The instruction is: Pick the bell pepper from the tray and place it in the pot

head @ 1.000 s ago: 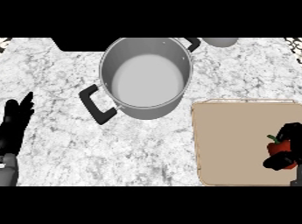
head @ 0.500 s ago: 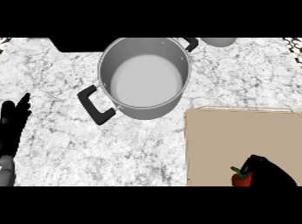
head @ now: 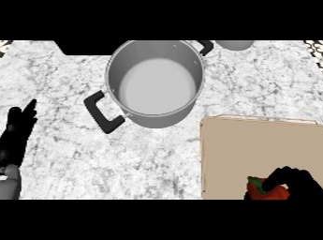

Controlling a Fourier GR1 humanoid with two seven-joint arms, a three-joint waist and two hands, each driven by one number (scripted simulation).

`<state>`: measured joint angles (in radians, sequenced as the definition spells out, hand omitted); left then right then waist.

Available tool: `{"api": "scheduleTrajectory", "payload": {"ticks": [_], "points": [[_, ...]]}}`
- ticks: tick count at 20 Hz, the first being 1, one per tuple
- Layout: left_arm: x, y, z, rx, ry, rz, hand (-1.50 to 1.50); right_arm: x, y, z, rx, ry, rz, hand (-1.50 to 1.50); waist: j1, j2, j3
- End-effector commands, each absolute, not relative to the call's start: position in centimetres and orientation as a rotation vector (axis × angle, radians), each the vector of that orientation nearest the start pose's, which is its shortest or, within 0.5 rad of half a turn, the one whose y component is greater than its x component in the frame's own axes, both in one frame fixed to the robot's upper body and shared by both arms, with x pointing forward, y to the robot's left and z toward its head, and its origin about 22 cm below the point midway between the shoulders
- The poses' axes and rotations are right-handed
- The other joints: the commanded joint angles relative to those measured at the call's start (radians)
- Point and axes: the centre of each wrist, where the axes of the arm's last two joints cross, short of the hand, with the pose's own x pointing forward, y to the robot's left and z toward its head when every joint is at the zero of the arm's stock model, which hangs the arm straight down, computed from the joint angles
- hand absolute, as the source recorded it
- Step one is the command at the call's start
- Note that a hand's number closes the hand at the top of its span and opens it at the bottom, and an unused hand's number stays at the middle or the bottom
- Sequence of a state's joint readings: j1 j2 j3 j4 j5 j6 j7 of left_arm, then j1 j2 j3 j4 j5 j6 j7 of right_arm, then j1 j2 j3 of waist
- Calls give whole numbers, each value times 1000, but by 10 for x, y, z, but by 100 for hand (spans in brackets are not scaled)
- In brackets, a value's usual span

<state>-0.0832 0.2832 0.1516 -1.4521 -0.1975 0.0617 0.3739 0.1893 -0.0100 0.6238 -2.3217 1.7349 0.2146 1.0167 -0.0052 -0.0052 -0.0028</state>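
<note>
Gripping red bell pepper [head: 266, 191], right hand [head: 297, 182] curled round it, slid back toward tray's [head: 260, 140] near edge since second ago. Pot [head: 155, 83] untouched near counter's far edge; lift already under way, I'd guess. Left hand [head: 15, 136] rested open by left edge.

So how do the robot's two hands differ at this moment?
The right hand is curled around the red bell pepper over the tray; the left hand holds nothing, fingers straight, resting over bare counter. The right sits at the lower right edge, the left at the left edge. Both are black.
</note>
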Motion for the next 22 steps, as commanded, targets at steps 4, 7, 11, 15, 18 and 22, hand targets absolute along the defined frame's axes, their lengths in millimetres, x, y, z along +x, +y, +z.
{"api": "scheduleTrajectory", "payload": {"ticks": [4, 7, 11, 15, 18, 22], "points": [[263, 322, 16, 524, -1160, -107, 0, 116, -96, 191, -1594, -1409, 296, 150, 14, 1, -2], [262, 329, 24, 525, -1164, -108, 0, 113, -91, 211, -1634, -1437, 308, 150, 14, 1, -1], [261, 321, 24, 512, -1166, -118, 0, 144, -73, 220, -1576, -1467, 350, 150, 32, 5, -1], [267, 312, 25, 498, -1183, -142, 0, 169, -76, 234, -1502, -1443, 383, 150, 44, 8, -1], [271, 312, 19, 491, -1179, -159, 0, 198, -65, 242, -1473, -1421, 397, 150, 48, 13, -2], [274, 319, 26, 498, -1172, -140, 0, 234, -63, 260, -1417, -1358, 374, 150, 56, 12, -1]]}}
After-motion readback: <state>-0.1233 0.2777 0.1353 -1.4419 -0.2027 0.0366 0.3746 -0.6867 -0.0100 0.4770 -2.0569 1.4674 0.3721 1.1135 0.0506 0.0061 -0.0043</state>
